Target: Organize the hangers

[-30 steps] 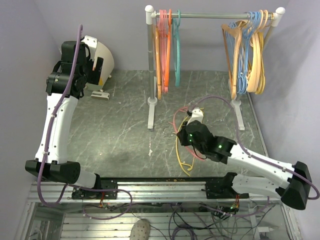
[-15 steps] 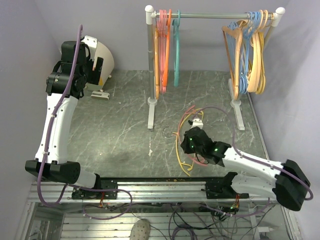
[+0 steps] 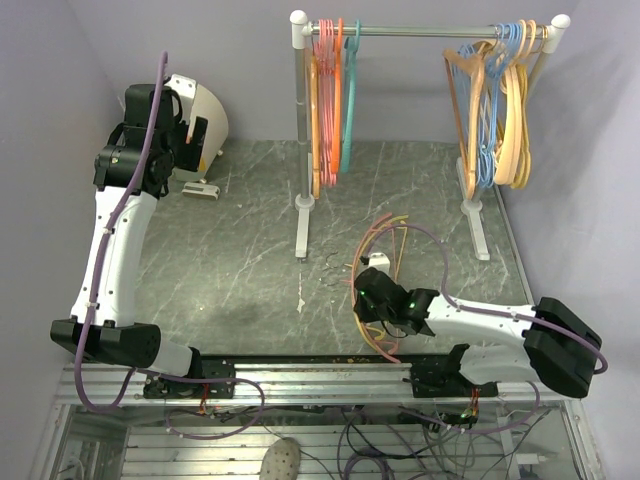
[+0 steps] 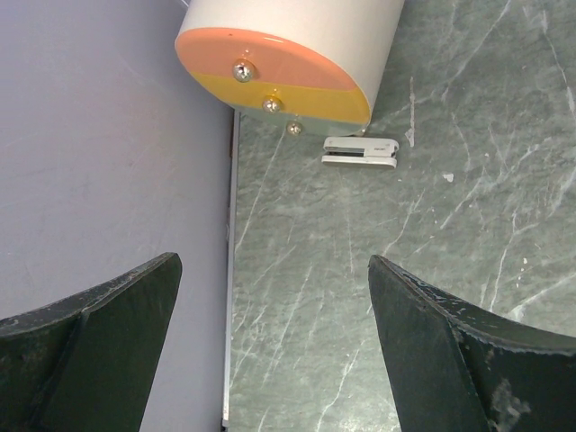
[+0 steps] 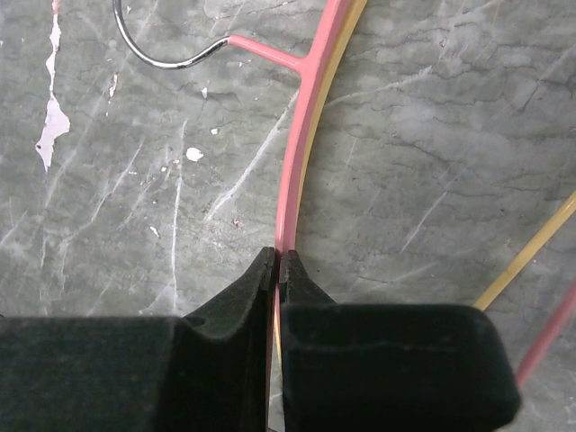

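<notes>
Pinching the thin bar of a pink hanger (image 5: 301, 135), the right gripper (image 5: 277, 263) has its fingers (image 5: 243, 297) drawn almost together, with only the wire between the tips. That hanger lies flat on the table (image 3: 230, 260) in front of the clothes rack (image 3: 450, 31), between its two feet, with its metal hook (image 5: 153, 56) nearer the rack's left foot. A yellow hanger (image 5: 346, 40) runs close alongside it.

At the rack's left end hang pink, orange and teal hangers (image 3: 330, 100); a light-blue and tan bunch (image 3: 495, 110) hangs at its right end.

Well left of the rack, the left gripper (image 4: 272, 265) holds nothing. Its fingers (image 4: 108, 333) are spread wide above the table, near a white drum (image 4: 297, 36) with an orange and yellow end face and a small white clip (image 4: 360, 150).
</notes>
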`<act>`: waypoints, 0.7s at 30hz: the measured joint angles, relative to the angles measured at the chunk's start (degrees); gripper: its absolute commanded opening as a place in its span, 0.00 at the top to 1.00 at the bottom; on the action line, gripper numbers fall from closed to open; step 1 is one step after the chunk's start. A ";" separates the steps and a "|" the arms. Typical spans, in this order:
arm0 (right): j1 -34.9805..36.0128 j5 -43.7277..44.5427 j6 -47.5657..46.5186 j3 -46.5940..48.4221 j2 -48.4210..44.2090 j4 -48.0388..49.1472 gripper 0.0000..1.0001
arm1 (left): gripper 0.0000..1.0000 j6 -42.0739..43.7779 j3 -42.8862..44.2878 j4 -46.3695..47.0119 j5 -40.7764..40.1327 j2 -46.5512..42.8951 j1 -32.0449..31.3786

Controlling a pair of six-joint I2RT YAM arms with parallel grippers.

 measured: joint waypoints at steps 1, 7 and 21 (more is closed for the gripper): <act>0.04 0.35 0.07 0.44 0.37 -0.44 0.99 | 0.04 0.00 -0.09 0.02 0.00 0.00 0.00; 0.37 1.92 0.24 2.32 2.10 -2.27 0.81 | 0.04 0.00 -0.42 0.00 0.00 -0.04 0.00; 0.33 2.80 -0.50 3.76 5.81 -2.73 1.00 | 0.04 0.02 -0.44 0.00 0.02 -0.04 0.00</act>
